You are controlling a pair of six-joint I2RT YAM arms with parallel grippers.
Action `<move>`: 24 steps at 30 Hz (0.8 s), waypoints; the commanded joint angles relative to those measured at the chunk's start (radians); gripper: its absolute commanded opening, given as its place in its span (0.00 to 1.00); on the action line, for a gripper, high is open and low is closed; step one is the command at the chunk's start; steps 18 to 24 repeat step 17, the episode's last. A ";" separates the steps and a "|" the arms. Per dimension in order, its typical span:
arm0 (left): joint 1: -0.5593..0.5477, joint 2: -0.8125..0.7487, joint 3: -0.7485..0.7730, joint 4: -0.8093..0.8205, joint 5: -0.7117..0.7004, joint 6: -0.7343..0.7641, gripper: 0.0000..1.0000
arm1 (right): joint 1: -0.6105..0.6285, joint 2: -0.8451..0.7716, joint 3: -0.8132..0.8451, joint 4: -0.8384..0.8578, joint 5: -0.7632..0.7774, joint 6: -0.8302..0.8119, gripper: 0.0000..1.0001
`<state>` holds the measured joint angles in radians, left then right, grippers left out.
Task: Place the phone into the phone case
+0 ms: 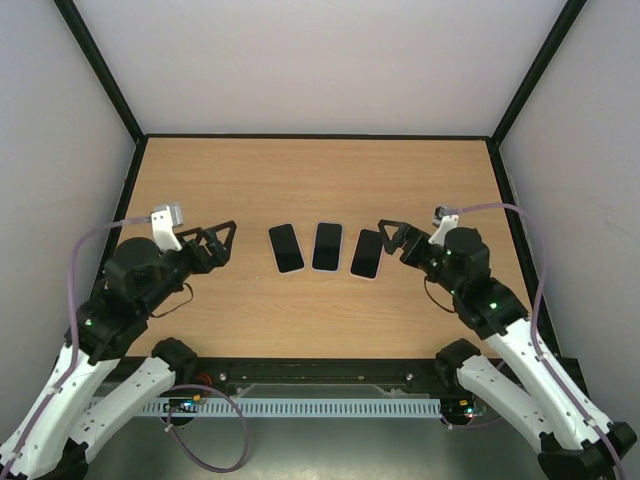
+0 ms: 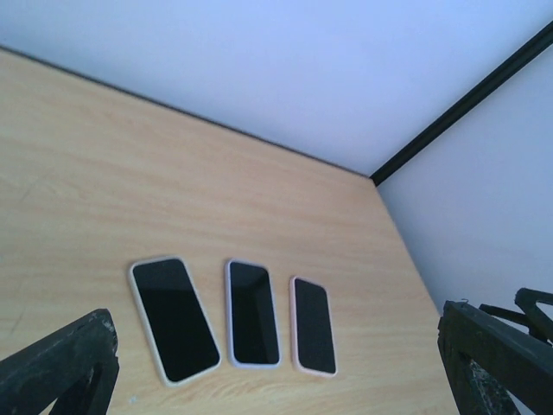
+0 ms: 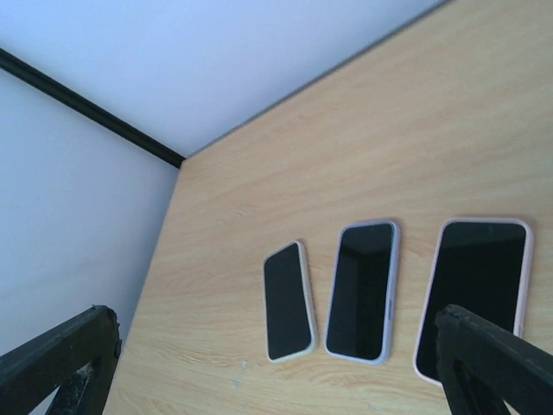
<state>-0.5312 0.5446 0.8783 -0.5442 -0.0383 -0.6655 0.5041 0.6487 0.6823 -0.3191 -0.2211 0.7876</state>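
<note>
Three phones with black screens lie side by side at the middle of the table, each inside a pale rim that looks like a case: a cream-rimmed one [image 1: 286,248] [image 2: 173,318] [image 3: 288,301], a lavender-rimmed one [image 1: 327,246] [image 2: 252,313] [image 3: 363,290] and a pink-rimmed one [image 1: 367,253] [image 2: 314,326] [image 3: 475,290]. My left gripper [image 1: 218,243] [image 2: 285,359] is open and empty, left of the cream-rimmed phone and apart from it. My right gripper [image 1: 392,238] [image 3: 276,354] is open and empty, just right of the pink-rimmed phone. I see no separate empty case.
The wooden table [image 1: 320,180] is enclosed by white walls with black frame posts [image 1: 100,70] at the corners. A black rail [image 1: 320,375] runs along the near edge between the arm bases.
</note>
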 commanded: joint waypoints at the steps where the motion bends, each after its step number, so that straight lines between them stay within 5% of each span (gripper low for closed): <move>1: 0.007 -0.009 0.074 -0.064 -0.035 0.067 1.00 | -0.003 -0.050 0.121 -0.128 0.013 -0.059 0.97; 24: 0.007 -0.030 -0.002 -0.029 0.032 0.034 1.00 | -0.003 -0.134 0.061 -0.078 -0.026 -0.004 0.98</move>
